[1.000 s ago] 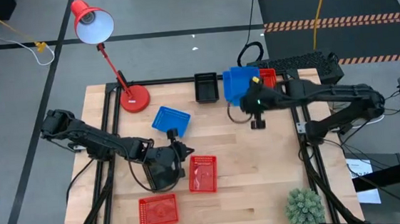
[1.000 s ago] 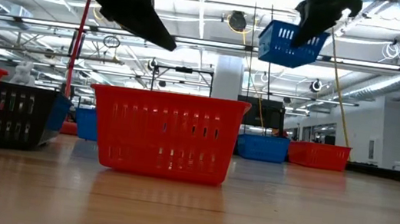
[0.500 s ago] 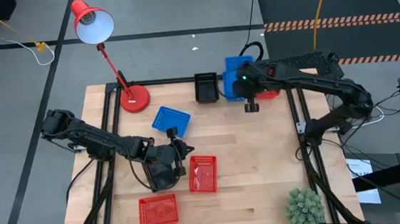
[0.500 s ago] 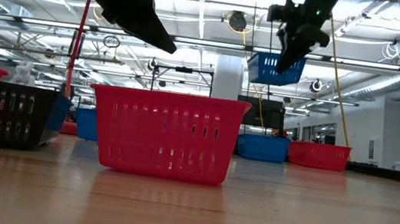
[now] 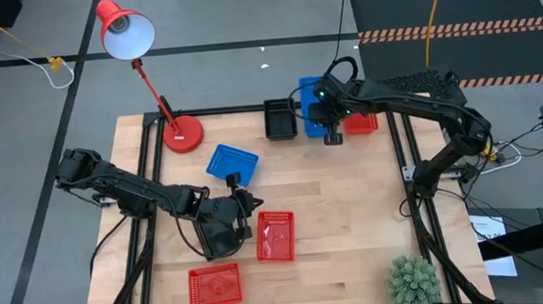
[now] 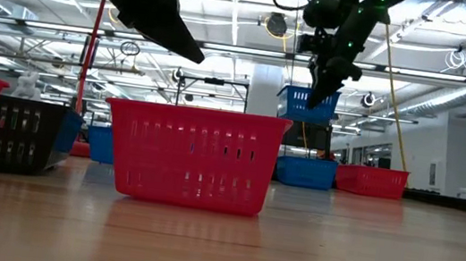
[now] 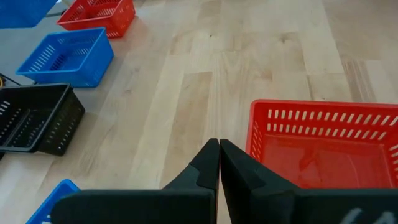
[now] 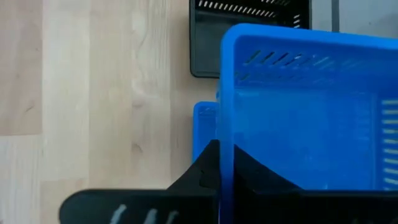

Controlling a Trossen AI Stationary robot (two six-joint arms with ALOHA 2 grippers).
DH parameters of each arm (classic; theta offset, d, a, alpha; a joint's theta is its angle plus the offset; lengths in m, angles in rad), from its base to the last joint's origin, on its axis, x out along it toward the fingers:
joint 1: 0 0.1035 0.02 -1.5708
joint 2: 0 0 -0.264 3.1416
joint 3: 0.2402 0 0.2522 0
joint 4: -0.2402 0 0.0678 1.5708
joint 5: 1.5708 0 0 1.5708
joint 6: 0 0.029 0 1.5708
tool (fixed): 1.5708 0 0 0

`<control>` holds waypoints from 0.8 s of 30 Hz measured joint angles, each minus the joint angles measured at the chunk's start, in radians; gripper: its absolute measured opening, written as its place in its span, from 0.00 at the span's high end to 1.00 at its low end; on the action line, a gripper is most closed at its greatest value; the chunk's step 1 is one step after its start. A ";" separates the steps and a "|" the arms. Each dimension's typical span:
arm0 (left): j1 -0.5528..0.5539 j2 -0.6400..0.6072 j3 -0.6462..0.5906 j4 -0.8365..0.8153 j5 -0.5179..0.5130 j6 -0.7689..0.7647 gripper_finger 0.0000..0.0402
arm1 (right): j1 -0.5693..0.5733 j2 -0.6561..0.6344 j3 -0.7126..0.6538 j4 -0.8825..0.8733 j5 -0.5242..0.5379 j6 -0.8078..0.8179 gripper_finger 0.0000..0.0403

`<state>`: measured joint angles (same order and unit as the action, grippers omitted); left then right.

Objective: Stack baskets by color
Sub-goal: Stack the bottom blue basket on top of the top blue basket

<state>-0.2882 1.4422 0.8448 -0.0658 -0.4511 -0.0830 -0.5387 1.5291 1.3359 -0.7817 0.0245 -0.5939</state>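
At the left side of the pale wooden desk (image 5: 356, 233) the left tool (image 5: 240, 209) hangs above the boards with its two dark fingers pressed together and nothing between them. Just in front of it sits a red rectangular plastic basket with mesh walls (image 5: 276, 236), and a second red mesh basket (image 5: 214, 286) lies nearer the desk's front edge, to the left of that one. A blue mesh basket (image 5: 231, 162) lies just beyond this tool, tilted to the desk's edges. The red desk lamp with round base (image 5: 183, 134) stands behind it, well apart.

Further right, at the far edge, a black mesh basket (image 5: 280, 118) stands just beside the right tool (image 5: 329, 128). The right tool is closed on the near wall of a blue mesh basket held in the air (image 8: 305, 106). Directly under it another blue mesh basket on the desk (image 8: 204, 134) shows only one edge. A red mesh basket (image 5: 361, 122) sits at the other side of this tool, partly hidden by the arm.

The step in hand seems to be lowering the carried basket into the blue one below. The risk I see is alignment: in the right wrist view the held basket is shifted to one side of the lower one, so its bottom can land on the rim and not nest. The grip is on a single thin wall, so the basket may swing or tip at release. It may also knock the black basket, which is very near.
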 joint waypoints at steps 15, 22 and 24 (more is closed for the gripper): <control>0.000 0.000 0.000 -0.011 0.000 0.000 0.96 | -0.065 0.000 -0.176 0.214 -0.030 -0.047 1.00; 0.000 0.000 0.000 -0.011 0.000 0.000 0.96 | -0.083 0.000 -0.255 0.292 -0.030 -0.049 1.00; 0.000 0.000 0.000 -0.011 0.000 0.000 0.96 | -0.083 0.000 -0.274 0.318 -0.030 -0.050 1.00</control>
<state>-0.2882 1.4422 0.8448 -0.0772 -0.4511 -0.0826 -0.6216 1.5288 1.0614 -0.4641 -0.0051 -0.6441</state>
